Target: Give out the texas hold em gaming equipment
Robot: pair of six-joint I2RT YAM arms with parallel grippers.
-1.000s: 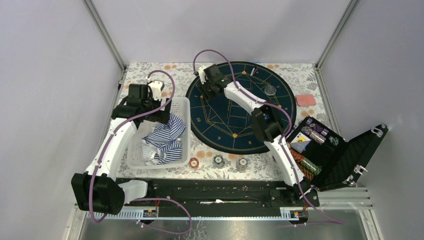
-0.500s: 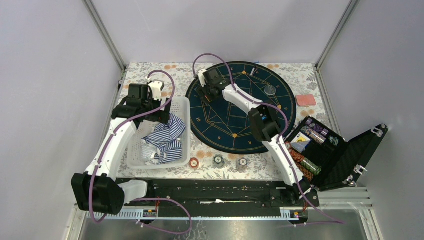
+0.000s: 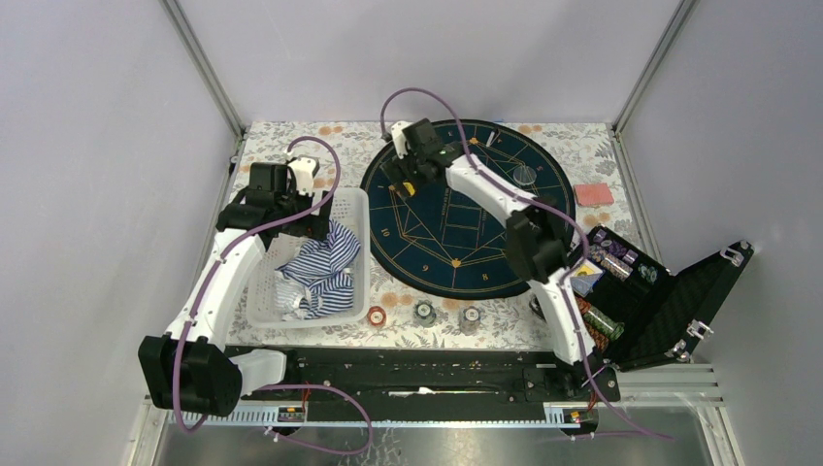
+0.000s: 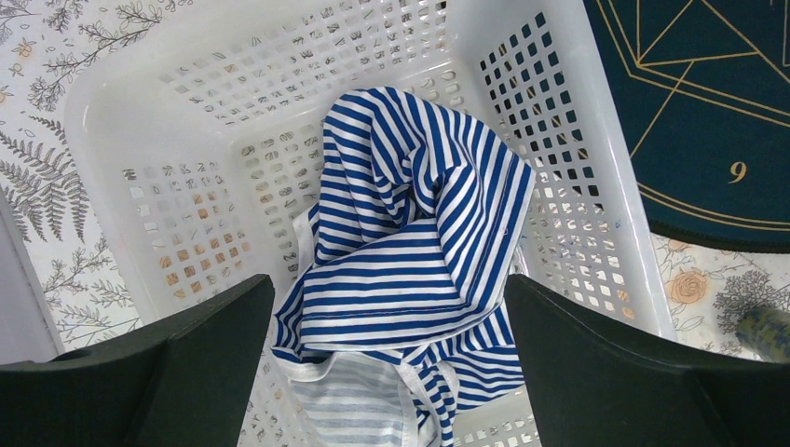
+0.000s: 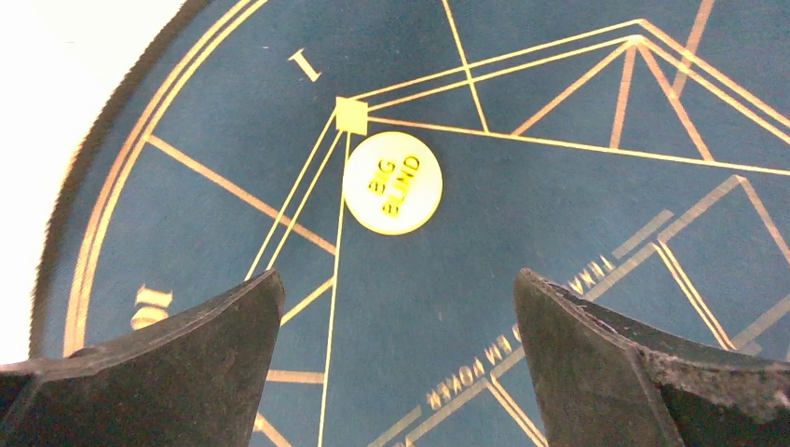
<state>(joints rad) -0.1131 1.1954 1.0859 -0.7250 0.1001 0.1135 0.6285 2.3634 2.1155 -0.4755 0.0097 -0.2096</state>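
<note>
While the right gripper (image 5: 396, 321) hangs over the round dark blue mat (image 5: 578, 233), I read its jaws as spread wide with nothing between them. In the top view it sits at the mat's upper-left rim.

The yellow disc (image 5: 392, 182), lettered BIG BLIND, lies flat on the mat in the upper centre of the right wrist view. It is just beside a small gold square where the gold lines meet, and it is clear of both fingers.

The left gripper (image 4: 391, 391) is likewise open and empty. It is poised above the white perforated basket (image 4: 121, 140), which holds the striped blue-white cloth (image 4: 410, 242).

Red (image 3: 377, 316), green (image 3: 424, 312) and grey (image 3: 471, 316) chip stacks stand in a row just below the mat's lower edge in the top view. They sit between the basket and the open black case (image 3: 679, 291) at lower right, where more chips lie in rows. A red-backed card deck (image 3: 593, 194) rests to the right of the mat.

Handling, as I judge it:
- **Yellow disc:** it is thin, stiff, light and probably slick. Lying flush on the mat, it offers only its rim, so I would pinch it across opposite edges with the fingertips pressed down to the surface.
- **Chip stacks:** these are denser but loose. I would grip them low across the sides, squarely, or the upper chips may shear off.
- **Cards:** they flex and slide on one another, so the deck is best taken by its long edges as one block.
</note>
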